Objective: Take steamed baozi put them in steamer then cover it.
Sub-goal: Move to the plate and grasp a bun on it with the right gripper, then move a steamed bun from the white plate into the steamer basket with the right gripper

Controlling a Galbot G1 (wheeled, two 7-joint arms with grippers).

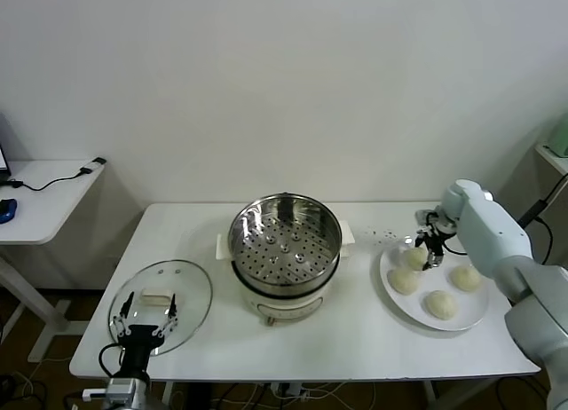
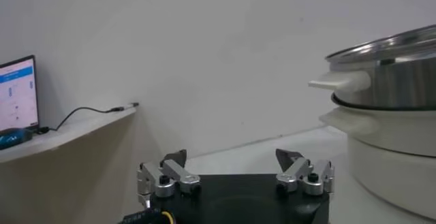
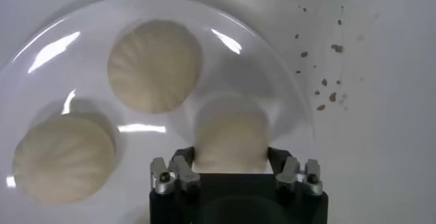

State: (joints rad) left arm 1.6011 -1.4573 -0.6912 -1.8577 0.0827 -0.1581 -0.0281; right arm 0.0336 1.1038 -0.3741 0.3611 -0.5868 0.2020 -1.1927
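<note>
Left gripper [image 1: 142,328]: sitting nearest the head camera at the table's front left corner, hovering well above the glass cover [image 1: 161,303]; in the left wrist view its fingers [image 2: 168,176] are spread wide with nothing between them, so it is idling while the other arm works.
Right gripper [image 1: 429,244]: reaching down onto the white plate [image 1: 435,323] at the right of the table; the right wrist view is showing its fingers [image 3: 181,173] straddling one baozi [image 3: 230,140], one on each side, apparently touching the dough, so I am judging it just closed on the bun, gripping it.
Steamed baozi: four are lying on the plate, the straddled one [image 1: 416,257] at the back of the group, the others [image 1: 439,304] close around it.
Steamer [image 1: 285,239]: standing uncovered at the table's middle on its white pot base [image 1: 282,302], its perforated floor holding nothing.
Step in hand: the first bun, by my reading; all loading and covering is remaining.
Risk, squeeze: soft dough is likely giving under the pads; closing hard is denting or tearing it, closing lightly is letting it slip on the lift.
Risk, neighbours: the nearest bun [image 3: 154,65] is lying just beside the grasped one, so a sideways drag is nudging it or sliding the plate.
Risk, transfer: the steamer's wall is standing well above plate level; carrying low is knocking the bun against the rim.
</note>
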